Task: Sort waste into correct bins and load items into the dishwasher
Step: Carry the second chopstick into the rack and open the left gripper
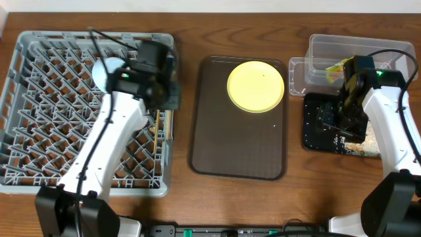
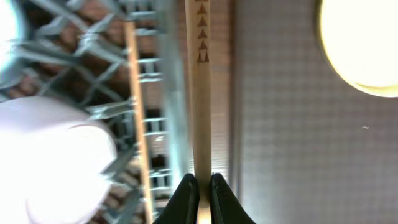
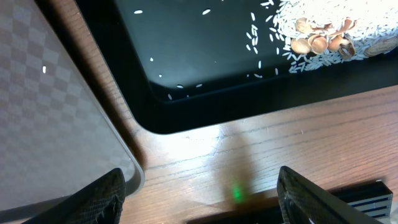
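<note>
My left gripper (image 2: 200, 186) is shut on a thin wooden chopstick (image 2: 200, 93) over the right edge of the grey dish rack (image 1: 39, 99); in the overhead view it is at the rack's right side (image 1: 168, 99). Another chopstick (image 2: 138, 112) lies in the rack. A pale round bowl (image 1: 105, 72) sits in the rack and also shows in the left wrist view (image 2: 50, 155). The yellow plate (image 1: 256, 86) lies on the brown serving tray (image 1: 237, 151). My right gripper (image 3: 208, 196) is open and empty above the wood beside the black tray (image 3: 186, 62), which holds rice (image 3: 336, 31).
The clear tub (image 1: 322, 49) at the back right holds the green-and-yellow wrapper (image 1: 337, 69). A smaller clear container (image 1: 297, 76) stands against its left side. The brown tray's corner (image 3: 50, 112) is close to my right gripper's left finger. Some brown shells lie in the rice.
</note>
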{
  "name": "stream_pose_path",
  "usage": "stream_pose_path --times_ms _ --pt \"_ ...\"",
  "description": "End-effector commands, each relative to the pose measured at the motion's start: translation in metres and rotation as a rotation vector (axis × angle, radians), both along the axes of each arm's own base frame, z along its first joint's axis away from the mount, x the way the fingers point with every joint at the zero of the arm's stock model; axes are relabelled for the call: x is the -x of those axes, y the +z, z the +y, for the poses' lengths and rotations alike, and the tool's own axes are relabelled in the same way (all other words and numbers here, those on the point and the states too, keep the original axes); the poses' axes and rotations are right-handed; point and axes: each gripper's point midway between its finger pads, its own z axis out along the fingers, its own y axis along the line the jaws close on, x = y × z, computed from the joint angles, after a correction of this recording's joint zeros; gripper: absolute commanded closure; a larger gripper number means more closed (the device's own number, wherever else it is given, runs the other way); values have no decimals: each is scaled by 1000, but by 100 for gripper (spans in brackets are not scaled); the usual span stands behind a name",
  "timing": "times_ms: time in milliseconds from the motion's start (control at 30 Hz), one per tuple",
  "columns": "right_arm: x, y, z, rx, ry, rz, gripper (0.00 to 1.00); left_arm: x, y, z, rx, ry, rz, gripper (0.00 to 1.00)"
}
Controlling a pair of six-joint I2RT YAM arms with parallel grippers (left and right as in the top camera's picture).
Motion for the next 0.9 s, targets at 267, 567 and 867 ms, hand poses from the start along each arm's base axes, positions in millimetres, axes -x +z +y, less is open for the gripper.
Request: stream_pose_path --times_ms 267,567,867 --pt "-2 8 -1 0 6 -33 24 -6 -5 37 -66 -37 18 94" --pt "-1 8 -1 0 7 -26 24 -9 -51 36 -80 -41 143 94" --pt "0 8 -1 0 7 -25 25 -11 -64 36 -84 -41 174 52"
